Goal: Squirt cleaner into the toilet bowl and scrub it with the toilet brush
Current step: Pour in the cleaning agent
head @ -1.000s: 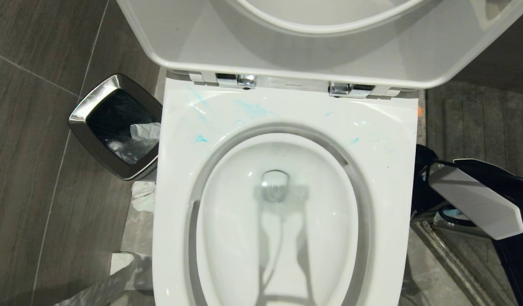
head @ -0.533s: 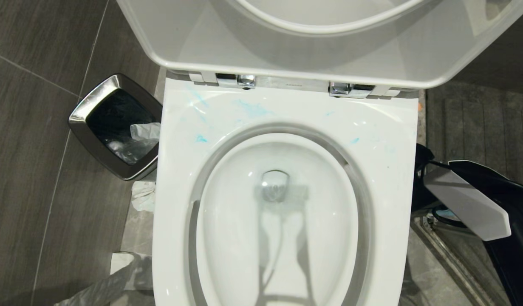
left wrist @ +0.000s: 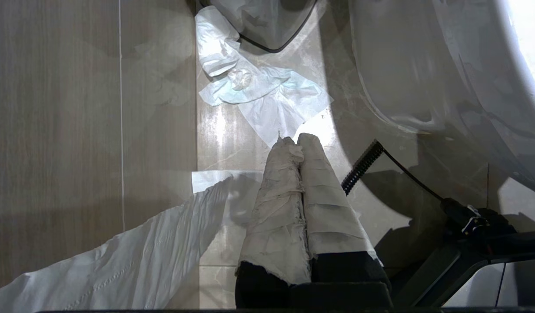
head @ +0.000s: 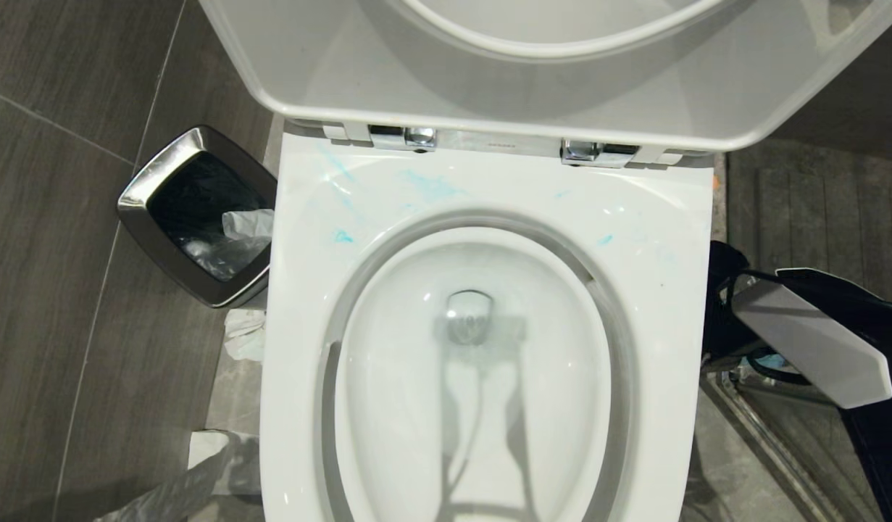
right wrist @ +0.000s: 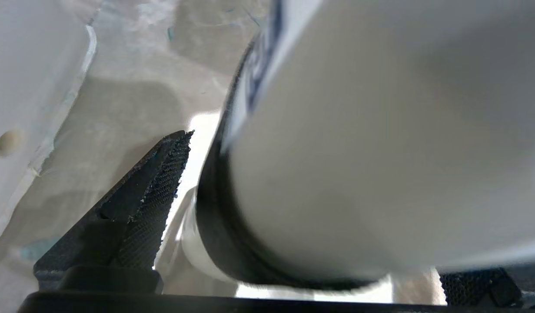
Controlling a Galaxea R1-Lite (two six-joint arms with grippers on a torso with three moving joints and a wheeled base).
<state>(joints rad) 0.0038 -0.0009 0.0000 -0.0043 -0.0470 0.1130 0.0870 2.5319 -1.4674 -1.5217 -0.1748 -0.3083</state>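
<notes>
We see the toilet bowl open, turquoise smears on its rim, and beside it a steel bin holding crumpled paper. Our right gripper stands wide around a whitish cylinder — apparently the brush holder — right of the bowl; our left gripper is closed, empty.

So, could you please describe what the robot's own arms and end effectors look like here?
The right arm has a black body with a white angular panel and a black cable at its wrist. The right end effector has black fingers with finely textured pads. The left end effector has black fingers wrapped in wrinkled white tape, with a coiled black cable beside it.
</notes>
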